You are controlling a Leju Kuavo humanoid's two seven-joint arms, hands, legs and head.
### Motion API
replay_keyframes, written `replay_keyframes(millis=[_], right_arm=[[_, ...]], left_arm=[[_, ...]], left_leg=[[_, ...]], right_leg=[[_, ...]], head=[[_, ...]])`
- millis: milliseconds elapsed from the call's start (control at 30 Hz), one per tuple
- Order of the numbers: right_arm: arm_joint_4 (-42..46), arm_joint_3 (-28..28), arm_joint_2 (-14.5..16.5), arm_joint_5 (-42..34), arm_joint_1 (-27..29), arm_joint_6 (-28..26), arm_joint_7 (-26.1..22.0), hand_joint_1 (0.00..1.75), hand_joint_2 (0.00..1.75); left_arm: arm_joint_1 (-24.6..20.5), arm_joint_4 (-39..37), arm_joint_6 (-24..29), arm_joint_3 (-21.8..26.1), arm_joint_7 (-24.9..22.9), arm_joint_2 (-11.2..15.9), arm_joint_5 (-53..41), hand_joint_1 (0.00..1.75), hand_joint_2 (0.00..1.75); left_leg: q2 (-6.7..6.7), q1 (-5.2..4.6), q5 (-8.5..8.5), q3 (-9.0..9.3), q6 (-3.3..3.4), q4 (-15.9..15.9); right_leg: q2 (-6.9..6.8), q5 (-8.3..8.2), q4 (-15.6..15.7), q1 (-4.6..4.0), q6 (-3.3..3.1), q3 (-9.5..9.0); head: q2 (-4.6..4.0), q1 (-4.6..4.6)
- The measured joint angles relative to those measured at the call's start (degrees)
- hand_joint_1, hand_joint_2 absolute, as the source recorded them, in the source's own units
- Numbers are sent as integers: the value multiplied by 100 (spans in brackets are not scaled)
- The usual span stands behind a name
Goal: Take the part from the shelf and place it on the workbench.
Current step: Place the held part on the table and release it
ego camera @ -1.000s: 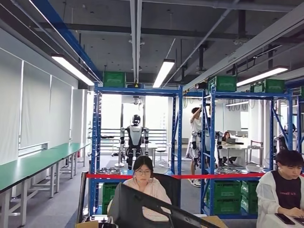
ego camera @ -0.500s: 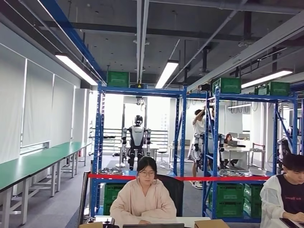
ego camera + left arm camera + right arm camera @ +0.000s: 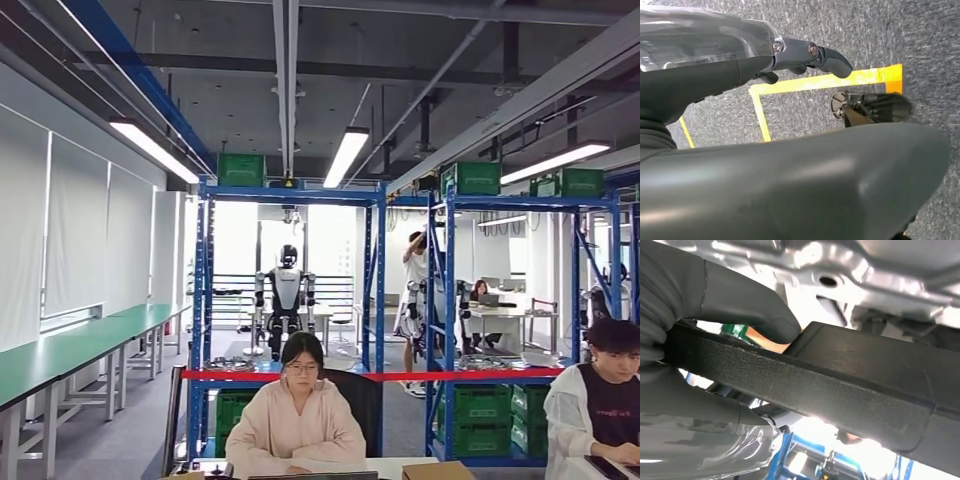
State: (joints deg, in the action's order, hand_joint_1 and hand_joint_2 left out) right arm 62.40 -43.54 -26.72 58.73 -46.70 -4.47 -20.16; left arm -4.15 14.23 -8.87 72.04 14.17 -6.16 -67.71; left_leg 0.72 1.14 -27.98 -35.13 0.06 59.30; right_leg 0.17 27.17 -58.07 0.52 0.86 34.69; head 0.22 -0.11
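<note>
My right hand [image 3: 696,340] grips a long black textured part [image 3: 851,385]. Its thumb [image 3: 753,310] presses on one face and the other fingers wrap beneath. A stamped silver metal piece [image 3: 866,270] lies close behind the black part. My left hand [image 3: 715,65] hangs over grey carpet and holds nothing, with a dark finger [image 3: 825,54] stretched out and the thick thumb [image 3: 798,185] apart from it. In the head view, green-topped workbenches [image 3: 68,350] run along the left wall. Blue shelf racks [image 3: 290,290] stand ahead.
A person in pink [image 3: 296,415] sits at a desk straight ahead, and another person [image 3: 604,400] sits at the right. A red tape line [image 3: 423,375] crosses the racks. Another robot [image 3: 285,295] stands beyond. Yellow floor tape [image 3: 821,82] marks the carpet.
In the head view, a dark monitor that stood low in the picture a second ago has dropped out of it, and the seated person shows fully. Nothing else in the room moved noticeably.
</note>
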Motion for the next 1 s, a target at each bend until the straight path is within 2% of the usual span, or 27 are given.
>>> replay_keyframes(millis=[33, 67, 133, 167, 200, 233, 300, 333, 367, 400, 467, 533, 567, 633, 667, 700, 733, 767, 833, 867, 900, 967, 1000], right_arm=[[-42, -28, 40, -12, -2, -5, -10, 175, 175], [-94, -59, 88, -20, -2, -13, -21, 175, 175], [-231, -138, 188, -36, 4, -30, -49, 175, 175], [-313, -187, 237, -47, 12, -36, -64, 175, 175], [-396, -235, 284, -62, 21, -39, -78, 175, 175], [-478, -280, 331, -83, 29, -40, -90, 175, 175], [-639, -355, 423, -123, 39, -42, -115, 175, 175], [-718, -390, 464, -137, 38, -43, -130, 175, 175], [-801, -429, 502, -144, 38, -44, -148, 175, 175], [-884, -471, 538, -148, 40, -47, -168, 175, 175], [-1045, -563, 603, -148, 48, -57, -199, 175, 175], [-1185, -646, 660, -147, 49, -73, -215, 175, 175], [-1246, -681, 682, -149, 45, -81, -216, 131, 131], [-1364, -749, 726, -160, 38, -103, -214, 44, 44], [-1414, -782, 749, -169, 37, -117, -211, 0, 0], [-1459, -812, 770, -181, 34, -133, -205, 0, 0], [-1492, -837, 790, -192, 25, -149, -197, 0, 0], [-1515, -857, 807, -205, 8, -163, -184, 0, 0], [-1543, -889, 831, -231, -47, -185, -155, 0, 0], [-1550, -898, 839, -248, -74, -195, -144, 0, 0], [-1554, -905, 844, -266, -93, -202, -134, 0, 0], [-1556, -911, 847, -302, -106, -209, -116, 0, 0], [-1552, -910, 848, -321, -110, -209, -109, 0, 0]], left_arm=[[-1, -3, -8, 1, 1, 1, 0, 0, 175], [-3, -3, -13, 1, 2, 2, -1, 0, 175], [2, -8, -21, 1, 2, 2, -3, 0, 175], [7, -10, -26, 1, 2, 2, -6, 0, 175], [11, -14, -34, 1, 2, 2, -8, 0, 175], [12, -16, -42, 1, 2, 2, -11, 0, 175], [8, -18, -60, 1, 9, 6, -16, 0, 175], [5, -18, -67, 1, 13, 9, -19, 0, 175], [2, -18, -72, 1, 20, 11, -22, 0, 175], [-1, -19, -75, 1, 26, 13, -26, 0, 175], [-2, -21, -81, 1, 35, 12, -40, 0, 175], [-6, -22, -82, 2, 41, 14, -53, 0, 175], [-12, -22, -83, 3, 44, 15, -57, 0, 175], [-18, -25, -83, 3, 47, 16, -55, 0, 175], [-15, -27, -78, 3, 47, 16, -54, 0, 175], [-12, -28, -64, 3, 47, 15, -52, 0, 175], [-11, -28, -43, 3, 45, 15, -53, 0, 175], [-14, -28, -15, 3, 43, 15, -56, 0, 175], [-25, -28, 25, 3, 49, 15, -63, 0, 175], [-29, -28, 33, 3, 67, 15, -67, 0, 131], [-29, -29, 32, 3, 88, 15, -68, 0, 87], [-21, -32, 26, 3, 120, 15, -68, 0, 0], [-17, -34, 25, 3, 123, 16, -68, 0, 0]], left_leg=[[-5, -1, -95, -52, -20, 125], [-10, -1, -249, -166, -34, 379], [-14, -6, -601, -528, -53, 1155], [-14, -8, -693, -680, -58, 1464], [-14, -9, -675, -746, -56, 1579], [-14, -10, -546, -700, -47, 1454], [-14, -16, -135, -372, -8, 718], [-15, -20, 11, -203, 11, 352], [-15, -27, 86, -93, 29, 113], [-15, -38, 91, -47, 43, 13], [-15, -45, 88, -43, 80, -13], [-15, -24, 104, -30, 139, -39], [-16, -10, 110, -20, 164, -51], [-17, -7, 106, -12, 191, -53], [-17, -7, 103, -8, 194, -52], [-18, -7, 99, -2, 195, -51], [-17, -6, 94, 8, 193, -51], [-16, -5, 88, 22, 187, -51], [-13, -14, 73, 42, 162, -50], [-12, -21, 69, 41, 141, -50], [-11, -25, 68, 37, 116, -52], [-11, -23, 76, 39, 52, -68], [-13, -20, 55, 40, 22, -60]], right_leg=[[-6, -13, 21, 10, -40, -9], [-12, -21, 37, 18, -74, -16], [-16, -16, 38, 2, -110, -18], [-15, -13, 37, -6, -116, -21], [-13, -8, 35, -13, -120, -26], [-10, -2, 34, -18, -121, -35], [-2, 20, 26, -24, -105, -58], [4, 35, 12, -36, -87, -62], [8, 44, 3, -45, -65, -59], [11, 49, -1, -52, -43, -53], [11, 53, 6, -46, 10, -46], [5, 173, -132, -32, 73, 1], [2, 313, -356, -22, 103, 93], [0, 665, -1105, -3, 149, 428], [-1, 774, -1441, 5, 165, 594], [-1, 785, -1613, 10, 177, 685], [-2, 681, -1543, 14, 182, 663], [-3, 488, -1253, 16, 178, 534], [-4, 114, -438, 5, 147, 156], [-1, 24, -160, -7, 120, 30], [4, 2, -19, -22, 94, -32], [13, 12, 17, -39, 29, -38], [10, -3, 37, -32, -8, -45]], head=[[0, 0], [0, 0], [0, 0], [0, 0], [0, 0], [0, 0], [0, 0], [0, 1], [0, 1], [0, 1], [-1, 1], [-1, 1], [0, 1], [0, 0], [0, 0], [0, 0], [-1, 0], [0, 0], [0, 0], [0, 1], [0, 1], [0, 1], [0, 0]])
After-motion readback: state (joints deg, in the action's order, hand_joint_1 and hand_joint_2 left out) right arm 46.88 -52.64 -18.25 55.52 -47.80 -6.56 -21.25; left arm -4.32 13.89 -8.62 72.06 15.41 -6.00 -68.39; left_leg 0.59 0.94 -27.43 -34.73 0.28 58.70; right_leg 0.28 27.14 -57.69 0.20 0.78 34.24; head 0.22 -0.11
